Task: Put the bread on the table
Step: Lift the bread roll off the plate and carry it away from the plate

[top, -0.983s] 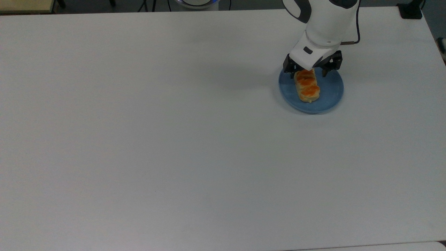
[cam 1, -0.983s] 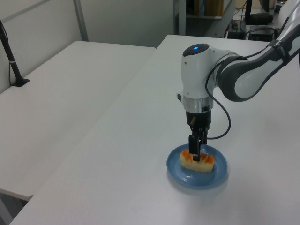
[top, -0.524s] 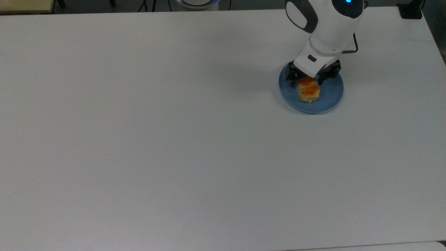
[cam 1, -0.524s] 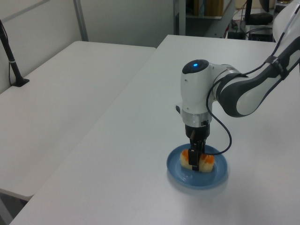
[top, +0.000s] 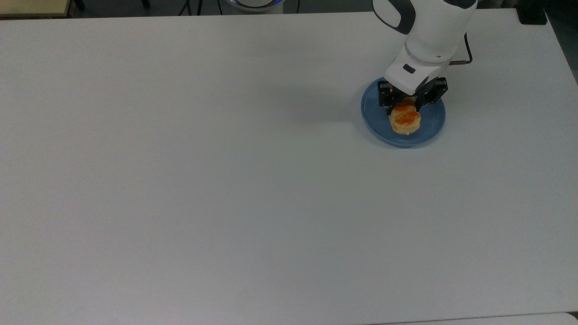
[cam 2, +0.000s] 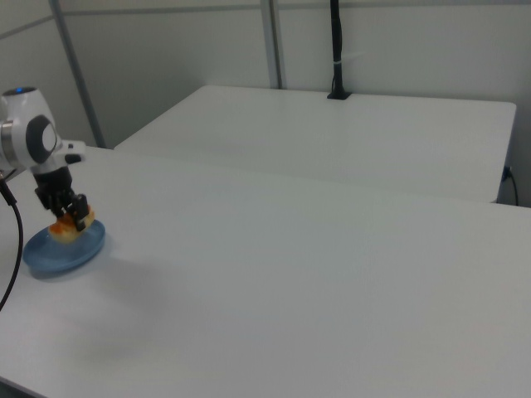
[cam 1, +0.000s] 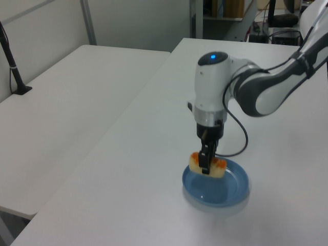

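The bread [top: 405, 120] [cam 1: 195, 164] [cam 2: 64, 228] is a pale-cream loaf with orange-brown glazed bumps. It hangs a little above the round blue plate [top: 375, 118] [cam 1: 233, 187] [cam 2: 50, 255], clear of its surface in the left view. My gripper [top: 412, 100] [cam 1: 205, 165] [cam 2: 73, 217] is shut on the bread's middle, its black fingers pressed against both long sides. The white table [top: 203, 180] [cam 1: 133, 169] [cam 2: 315, 290] spreads wide around the plate. The arm's white wrist hides the far end of the bread in the top view.
A second white table [cam 1: 56, 107] [cam 2: 348, 137] stands alongside this one across a narrow gap. A black pole [cam 2: 338, 50] is clamped to that table. The arm's cable [cam 1: 237, 146] loops beside the wrist above the plate.
The gripper closed on the bread and lifted it off the plate. It has risen and shifted slightly toward the left view's left.
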Controlling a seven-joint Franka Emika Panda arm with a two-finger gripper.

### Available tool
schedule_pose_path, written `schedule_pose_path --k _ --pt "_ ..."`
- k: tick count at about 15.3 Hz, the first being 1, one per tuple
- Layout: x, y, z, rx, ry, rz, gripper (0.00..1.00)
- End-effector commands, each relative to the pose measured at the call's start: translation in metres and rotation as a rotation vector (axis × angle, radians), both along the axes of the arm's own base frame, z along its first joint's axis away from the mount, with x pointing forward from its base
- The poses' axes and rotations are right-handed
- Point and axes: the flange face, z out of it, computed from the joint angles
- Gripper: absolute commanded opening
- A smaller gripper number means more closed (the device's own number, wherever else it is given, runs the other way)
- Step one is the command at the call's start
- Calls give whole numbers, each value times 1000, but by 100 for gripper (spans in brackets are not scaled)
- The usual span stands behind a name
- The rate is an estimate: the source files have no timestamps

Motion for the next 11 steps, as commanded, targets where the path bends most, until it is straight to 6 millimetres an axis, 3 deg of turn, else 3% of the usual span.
schedule_pose_path --k 1,5,8,11 --pt "32 -58 53 -33 -24 -70 61" --pt "73 -164 89 -60 -29 2 61" --pt "93 -247 86 -89 -14 75 61" --pt "100 -313 77 -126 10 128 61"
